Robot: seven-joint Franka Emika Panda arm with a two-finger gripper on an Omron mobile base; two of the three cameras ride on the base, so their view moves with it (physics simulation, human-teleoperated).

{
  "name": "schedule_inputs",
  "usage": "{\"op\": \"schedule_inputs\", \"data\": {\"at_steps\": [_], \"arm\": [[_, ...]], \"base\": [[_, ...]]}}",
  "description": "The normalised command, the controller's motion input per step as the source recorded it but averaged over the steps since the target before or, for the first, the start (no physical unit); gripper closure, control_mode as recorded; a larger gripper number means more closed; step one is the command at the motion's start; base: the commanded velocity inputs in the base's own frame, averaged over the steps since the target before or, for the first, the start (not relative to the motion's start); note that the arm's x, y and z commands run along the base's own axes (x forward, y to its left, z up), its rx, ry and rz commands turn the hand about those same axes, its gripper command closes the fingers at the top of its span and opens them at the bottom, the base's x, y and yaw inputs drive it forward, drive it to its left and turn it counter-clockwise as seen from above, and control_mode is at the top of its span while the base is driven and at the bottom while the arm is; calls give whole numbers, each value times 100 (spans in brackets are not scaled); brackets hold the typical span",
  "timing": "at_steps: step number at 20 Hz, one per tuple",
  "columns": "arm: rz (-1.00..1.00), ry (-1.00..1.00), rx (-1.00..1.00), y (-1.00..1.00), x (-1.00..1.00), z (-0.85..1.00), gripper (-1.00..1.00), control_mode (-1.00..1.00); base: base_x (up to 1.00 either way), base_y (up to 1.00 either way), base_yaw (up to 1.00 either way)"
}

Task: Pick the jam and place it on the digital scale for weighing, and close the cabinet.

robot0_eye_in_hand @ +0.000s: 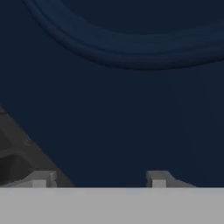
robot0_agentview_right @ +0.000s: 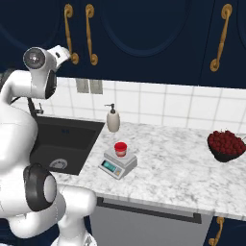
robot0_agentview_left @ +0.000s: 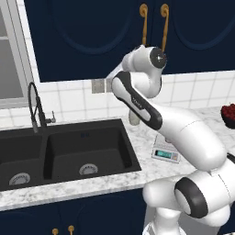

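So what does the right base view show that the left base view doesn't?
Right base view alone: the jam sitting on the digital scale, a white soap dispenser, and the full bowl of red fruit. Left base view alone: the whole double sink, its black faucet and a window edge. Both share the closed cabinet, the marble counter, the scale and the arm.

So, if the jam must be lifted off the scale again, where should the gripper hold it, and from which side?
Hold the jam across its short body just under the red lid, coming from straight above. It stands upright in the middle of the digital scale, with free counter around it, and the soap dispenser stands well behind.
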Motion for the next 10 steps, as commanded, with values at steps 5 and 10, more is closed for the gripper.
{"op": "schedule_inputs", "data": {"at_steps": [5, 10], "arm": [[2, -32, 24, -14, 99, -27, -100, -100], [0, -23, 27, -24, 38, -13, -100, -100]], "base": [[0, 0, 0], [0, 0, 0]]}}
